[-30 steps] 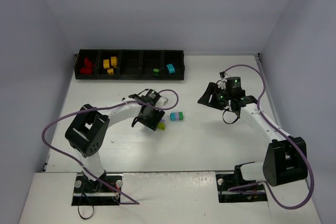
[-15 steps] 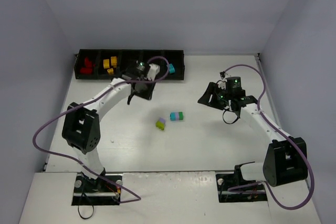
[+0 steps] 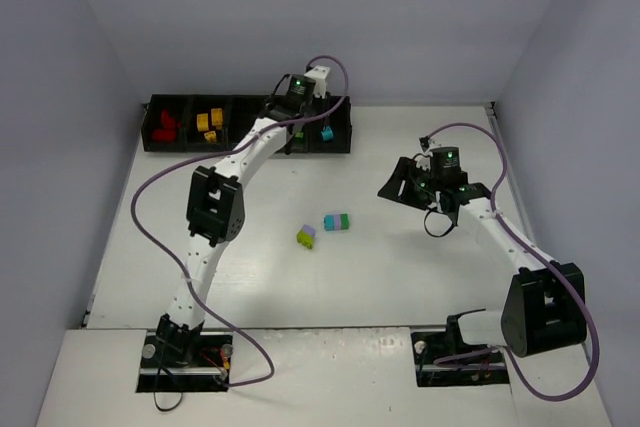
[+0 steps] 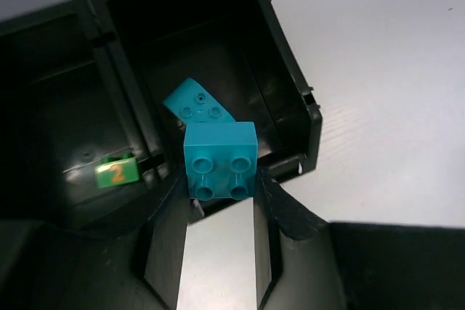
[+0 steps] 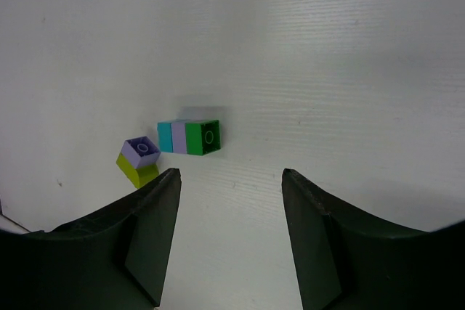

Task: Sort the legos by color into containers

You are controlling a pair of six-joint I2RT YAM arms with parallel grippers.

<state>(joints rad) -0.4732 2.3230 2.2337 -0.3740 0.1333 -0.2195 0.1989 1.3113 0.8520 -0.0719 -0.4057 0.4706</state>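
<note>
The left gripper (image 4: 219,192) has swung from the middle of the white table (image 3: 400,277) up to the right end of the long black plastic divided tray (image 3: 230,147). Its jaws, narrowed partway, pinch a small cyan four-stud plastic brick (image 4: 219,159) above the end compartment, where another cyan brick (image 4: 196,104) already lies. Since the colours match, letting go here should sort it. The right gripper (image 5: 231,179) hovers half open and empty over a cyan-lilac-green stacked block (image 5: 189,137) and a lilac-on-lime stacked block (image 5: 139,159), both unsorted on the table.

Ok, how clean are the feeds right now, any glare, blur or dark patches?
Left wrist: the cyan brick in the left claw is sharp, the tray nearly black inside, the table beside it washed out. Right wrist: even light, loose bricks crisp. Top external: evenly lit, no glare.
</note>
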